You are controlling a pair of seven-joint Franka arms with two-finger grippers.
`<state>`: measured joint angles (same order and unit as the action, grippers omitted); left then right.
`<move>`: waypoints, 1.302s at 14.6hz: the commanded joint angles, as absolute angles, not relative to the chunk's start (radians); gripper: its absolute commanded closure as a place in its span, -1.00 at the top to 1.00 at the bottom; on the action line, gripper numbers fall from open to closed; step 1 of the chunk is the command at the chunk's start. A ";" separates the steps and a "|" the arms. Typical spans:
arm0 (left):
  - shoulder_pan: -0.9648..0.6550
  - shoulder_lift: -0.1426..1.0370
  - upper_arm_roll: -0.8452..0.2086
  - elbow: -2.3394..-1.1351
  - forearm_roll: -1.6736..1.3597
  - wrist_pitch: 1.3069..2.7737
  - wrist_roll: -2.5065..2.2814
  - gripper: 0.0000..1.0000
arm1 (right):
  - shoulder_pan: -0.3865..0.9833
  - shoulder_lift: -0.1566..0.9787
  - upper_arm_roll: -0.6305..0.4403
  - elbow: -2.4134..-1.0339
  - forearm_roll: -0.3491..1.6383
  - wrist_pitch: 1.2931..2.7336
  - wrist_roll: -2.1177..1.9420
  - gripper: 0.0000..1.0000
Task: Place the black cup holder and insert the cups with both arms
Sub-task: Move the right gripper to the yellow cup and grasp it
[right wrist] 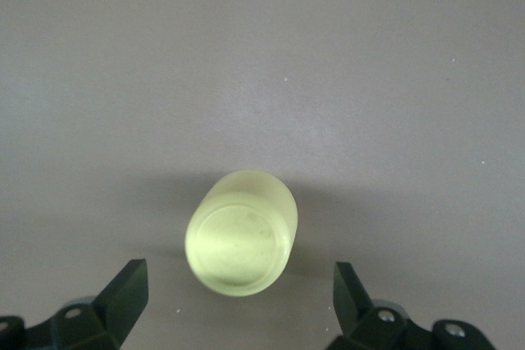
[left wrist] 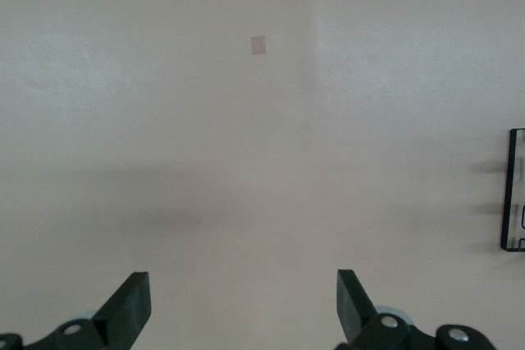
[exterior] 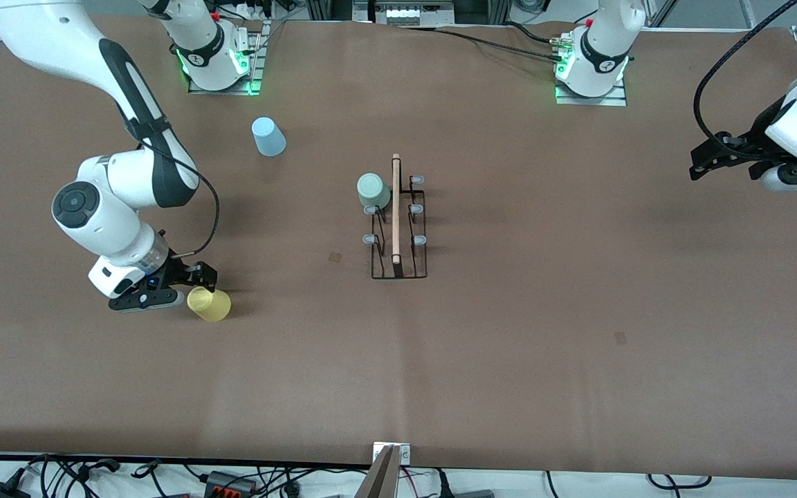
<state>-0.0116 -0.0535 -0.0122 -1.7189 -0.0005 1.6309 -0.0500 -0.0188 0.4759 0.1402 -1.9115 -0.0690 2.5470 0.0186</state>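
Front view first: we see the wire cup holder (exterior: 398, 228) mid-table, a green cup (exterior: 373, 191) upturned on one peg, a blue cup (exterior: 268, 136) nearer the bases. Our right gripper (exterior: 194, 283) hangs over the yellow cup (exterior: 209, 303); our left gripper (exterior: 706, 159) waits.

Left wrist: fingers (left wrist: 131, 305) spread wide over bare brown table (left wrist: 246, 161).

Right wrist: smooth, tapered yellow cup between widely parted fingers (right wrist: 123, 293), untouched.
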 commanded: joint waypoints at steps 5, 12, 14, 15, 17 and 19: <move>-0.006 -0.049 -0.003 -1.677 0.002 1.563 -0.026 1.00 | -0.008 0.545 0.133 -1.908 -0.078 2.631 0.005 1.00; -0.008 -0.043 -0.005 -1.677 0.002 1.574 -0.037 1.00 | -0.009 0.561 0.133 -1.905 -0.080 2.661 0.003 1.00; -0.008 -0.041 -0.005 -1.677 0.003 1.581 -0.037 1.00 | -0.011 0.561 0.133 -1.905 -0.080 2.669 0.003 1.00; -0.008 -0.041 -0.005 -1.677 0.003 1.585 -0.037 1.00 | -0.011 0.561 0.133 -1.905 -0.080 2.669 0.003 0.96; -0.008 -0.040 -0.005 -1.677 0.003 1.586 -0.037 1.00 | -0.011 0.561 0.133 -1.905 -0.081 2.669 0.003 0.65; -0.008 -0.040 -0.005 -1.677 0.005 1.586 -0.037 1.00 | -0.011 0.561 0.133 -1.905 -0.081 2.669 0.003 0.09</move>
